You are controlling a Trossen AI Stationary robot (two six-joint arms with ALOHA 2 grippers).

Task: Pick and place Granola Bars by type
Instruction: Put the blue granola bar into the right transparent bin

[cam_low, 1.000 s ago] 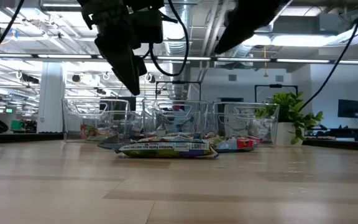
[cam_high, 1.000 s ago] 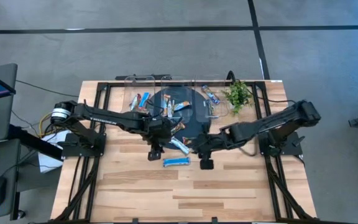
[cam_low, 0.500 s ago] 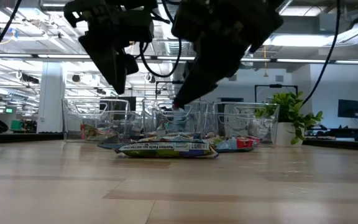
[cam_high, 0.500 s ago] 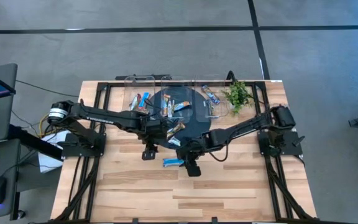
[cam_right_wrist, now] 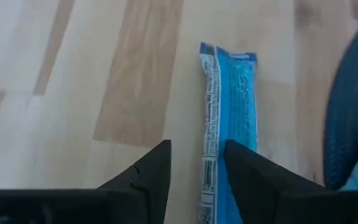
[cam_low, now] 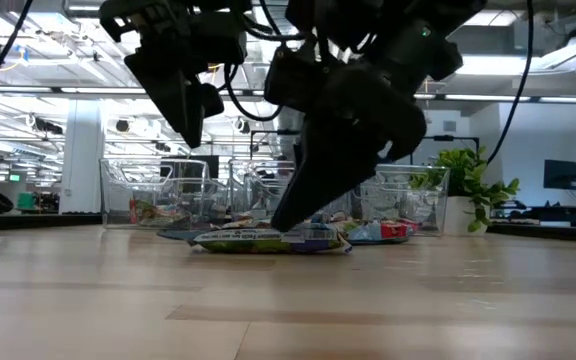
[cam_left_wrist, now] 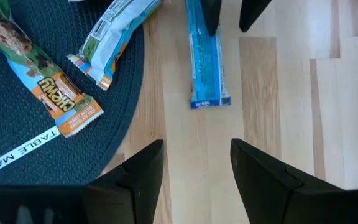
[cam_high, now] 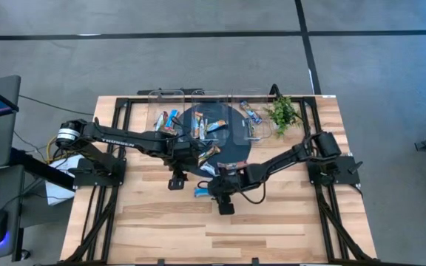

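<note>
Blue and shiny, a wrapped granola bar (cam_right_wrist: 232, 134) lies flat on the bare wooden worktop (cam_high: 272, 222), just off the edge of a dark round mat (cam_left_wrist: 17, 130) printed "TABLE MAT". The right claw (cam_right_wrist: 194, 171) hangs over one end of it, fingers apart. On the mat an orange-ended bar (cam_left_wrist: 55, 93) reads "CHEWY". The left claw (cam_left_wrist: 194, 165) hovers nearby, open and empty
</note>
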